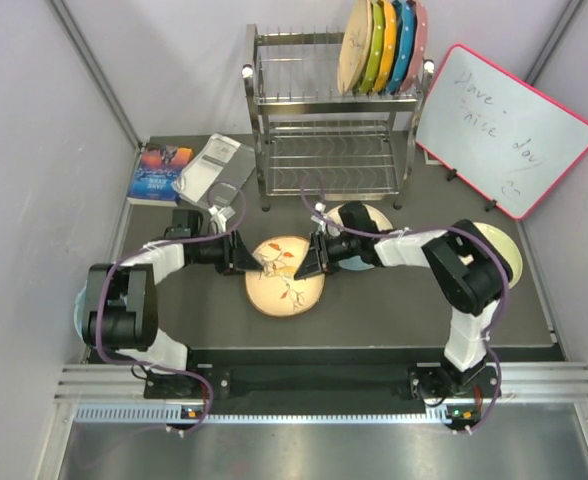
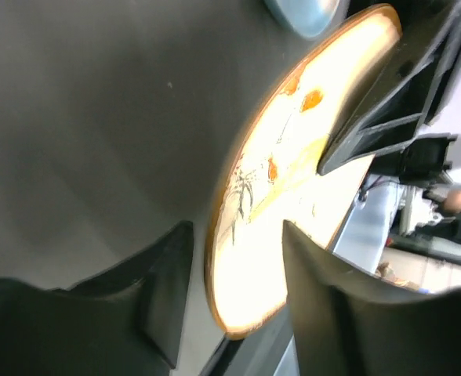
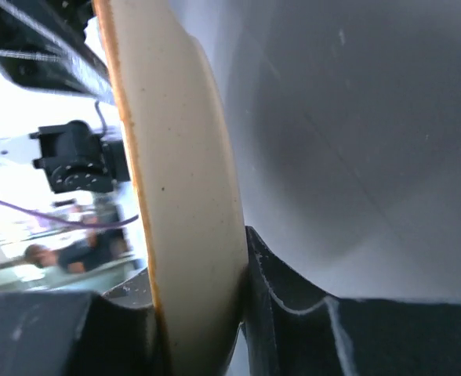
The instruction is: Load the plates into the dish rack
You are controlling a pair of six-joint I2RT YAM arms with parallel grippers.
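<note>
Near me, at table centre, a cream plate (image 1: 285,278) lies almost flat, painted face up; being round, it has no long axis. My right gripper (image 3: 199,305) pinches its rim at 2 o'clock, and the left gripper (image 2: 238,266) straddles the 10 o'clock rim, jaws apart. Farther, the half-blue plate (image 1: 372,214) at 1 o'clock and the pale plate (image 1: 506,255) at 3 o'clock wait on the table. At 12 o'clock the dish rack (image 1: 324,150) holds one cream plate (image 1: 354,45) upright, so I judge three remain.

Four cream plates (image 1: 279,290), four plain coloured plates (image 1: 387,45), one dish rack (image 1: 324,150), one whiteboard (image 1: 504,130), one book (image 1: 161,170).
</note>
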